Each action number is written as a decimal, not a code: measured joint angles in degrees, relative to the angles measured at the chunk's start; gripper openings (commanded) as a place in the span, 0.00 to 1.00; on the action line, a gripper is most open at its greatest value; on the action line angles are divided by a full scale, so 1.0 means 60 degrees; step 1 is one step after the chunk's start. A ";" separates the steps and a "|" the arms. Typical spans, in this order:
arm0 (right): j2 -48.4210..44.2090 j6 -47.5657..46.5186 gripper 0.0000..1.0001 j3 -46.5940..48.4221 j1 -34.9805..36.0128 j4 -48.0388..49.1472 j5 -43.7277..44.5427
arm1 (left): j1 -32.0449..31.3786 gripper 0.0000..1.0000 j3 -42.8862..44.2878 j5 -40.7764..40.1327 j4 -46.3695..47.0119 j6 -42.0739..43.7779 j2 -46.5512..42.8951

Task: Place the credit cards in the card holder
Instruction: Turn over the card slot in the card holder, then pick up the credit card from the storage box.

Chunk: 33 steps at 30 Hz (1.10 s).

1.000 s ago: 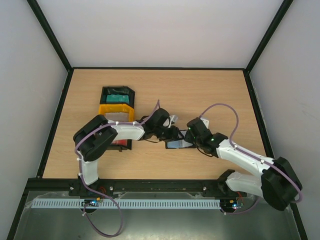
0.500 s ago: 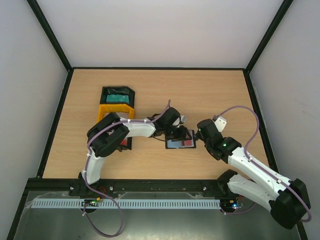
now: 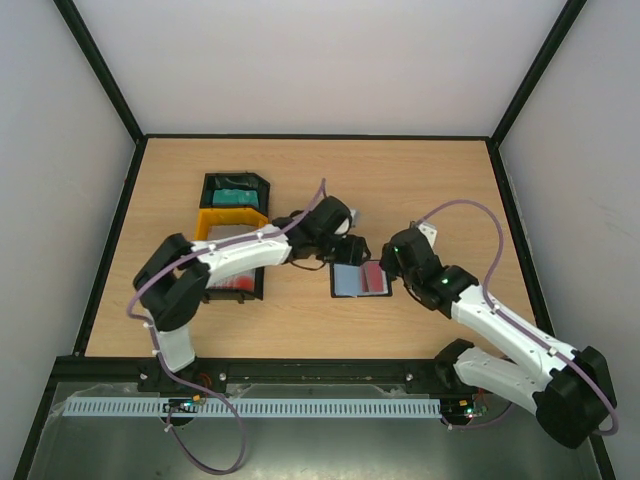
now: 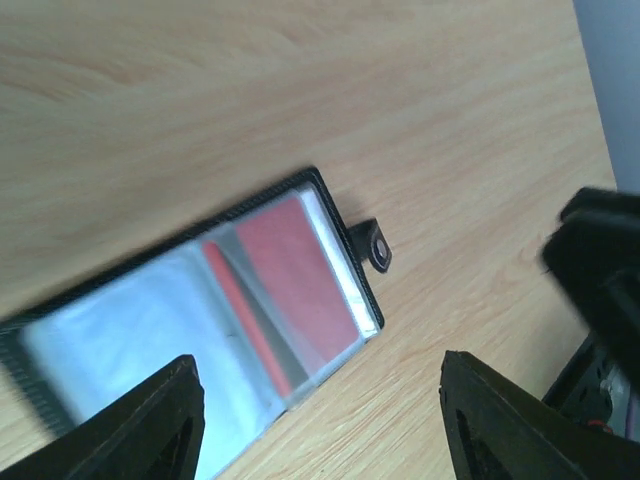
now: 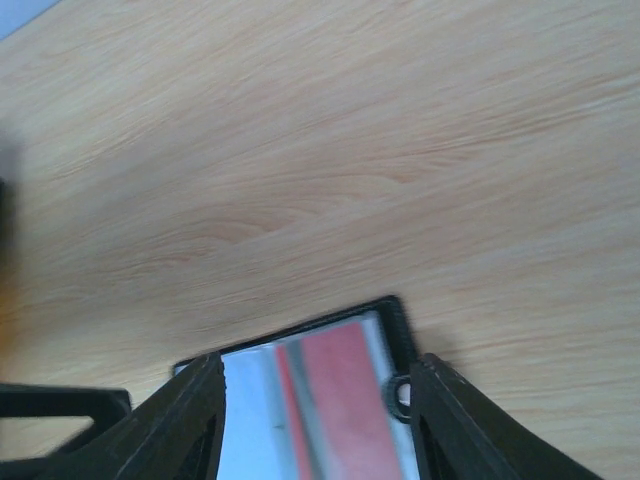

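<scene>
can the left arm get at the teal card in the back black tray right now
Probably yes. The left gripper has its jaws open and empty by the card holder, and the teal card lies uncovered in the black tray, just behind the yellow tray; nothing sits over it.

Left wrist view: card holder [image 4: 200, 310] is smeared by motion blur, its left end cut by the frame edge, and nothing is legible on the red card [image 4: 297, 272] in its sleeve. Right wrist view: the holder's near part runs off the bottom edge; dark shape [image 5: 60, 402] at lower left is unidentifiable. Top view: left arm [image 3: 240, 258] covers the back part of the near black tray [image 3: 259, 291].
</scene>
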 measured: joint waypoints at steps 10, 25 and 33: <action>0.1829 -0.0816 0.50 0.0583 0.0004 0.1592 -0.2157 | 0.1093 0.51 -0.1188 -0.0885 -0.1016 0.0430 -0.1479; 0.3741 -0.0827 0.50 0.1016 0.0670 0.2528 -0.3413 | 0.1169 0.51 -0.3756 -0.1982 -0.2364 -0.0692 -0.3566; 0.4054 -0.0758 0.50 0.1042 0.0882 0.2754 -0.3628 | 0.1581 0.51 -0.3821 -0.3100 -0.3264 -0.1330 -0.4328</action>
